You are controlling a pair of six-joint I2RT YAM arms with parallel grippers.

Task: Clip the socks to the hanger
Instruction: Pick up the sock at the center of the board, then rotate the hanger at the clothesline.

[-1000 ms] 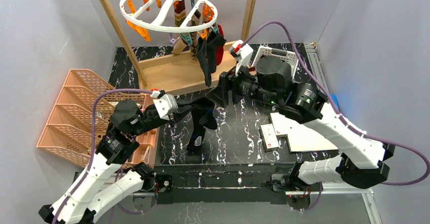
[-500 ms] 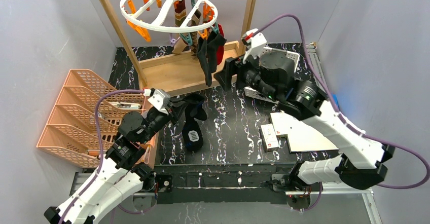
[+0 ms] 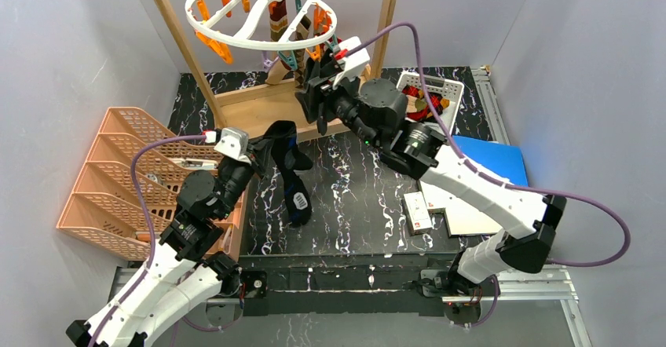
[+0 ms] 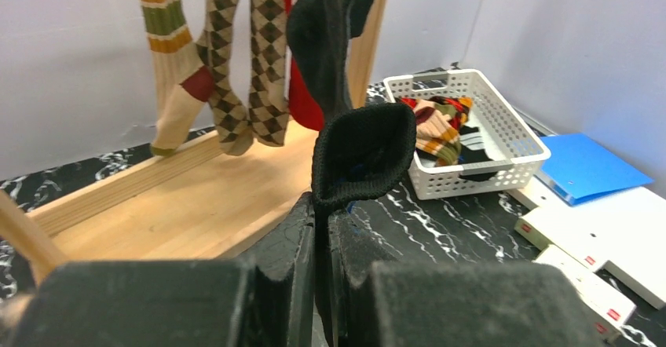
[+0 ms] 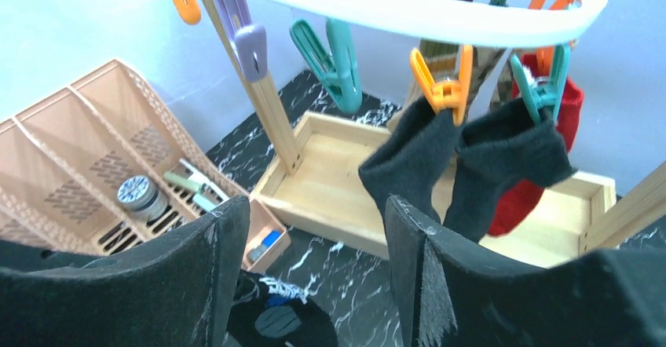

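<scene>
Overhead, toward eleven o'clock of the table: white round hanger (image 3: 259,43), crossbars inside, orange and teal clips dangling from its rim; clipped along its four o'clock side, two black socks (image 5: 416,158), one on an orange clip and one on a teal clip, with a red sock (image 5: 569,107) just behind; further round, brown-beige argyle socks (image 4: 267,56) and one striped sock (image 4: 169,41), all dangling over the wooden frame (image 3: 267,115). Not yet clipped: one dark sock (image 3: 292,176), trailing from nine o'clock down toward the table's middle, cuff gaping open in the left wrist view, pale patch on its sole. Pinched tight on that sock just under the cuff: left gripper (image 3: 263,157), arm stretched up from seven o'clock and angled toward one o'clock. Raised close under the ring's four o'clock edge: right gripper (image 3: 309,100), fingers spread wide with nothing between, forearm reaching from four o'clock toward eleven o'clock. At one o'clock, white basket (image 4: 487,178) with more striped socks (image 4: 440,127) inside. At four o'clock, white boxes (image 3: 418,212) with small red marks; lettering too small to read; same for the patch on the sole.
</scene>
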